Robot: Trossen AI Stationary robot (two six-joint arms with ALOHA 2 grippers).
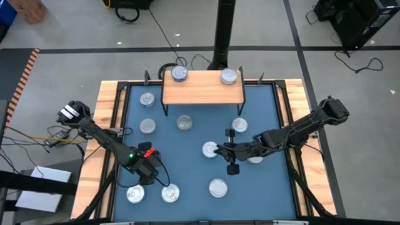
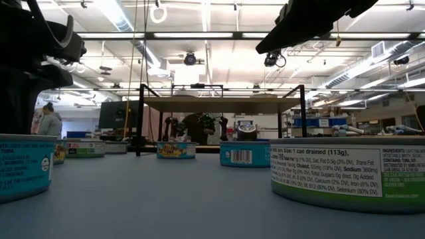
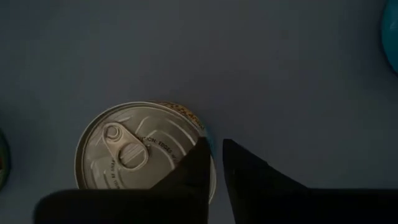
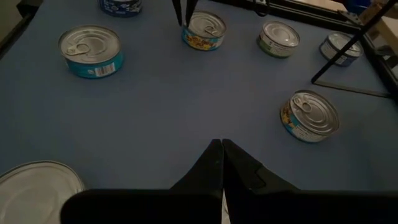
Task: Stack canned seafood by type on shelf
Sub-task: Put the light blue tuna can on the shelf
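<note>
Inventory, as counted from the overhead camera:

- Tins of canned seafood: eleven in all. Two stood on the shelf (image 1: 203, 88), at (image 1: 179, 74) and (image 1: 230, 77). Nine lay on the blue mat (image 1: 187, 169).
- Shelves: one.
- Mats: one.
- Robot arms: two, each carrying one gripper.

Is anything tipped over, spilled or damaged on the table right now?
Nothing stands out. The tins on the blue mat sit flat and lid up, and the two tins on the shelf rest level.
</note>
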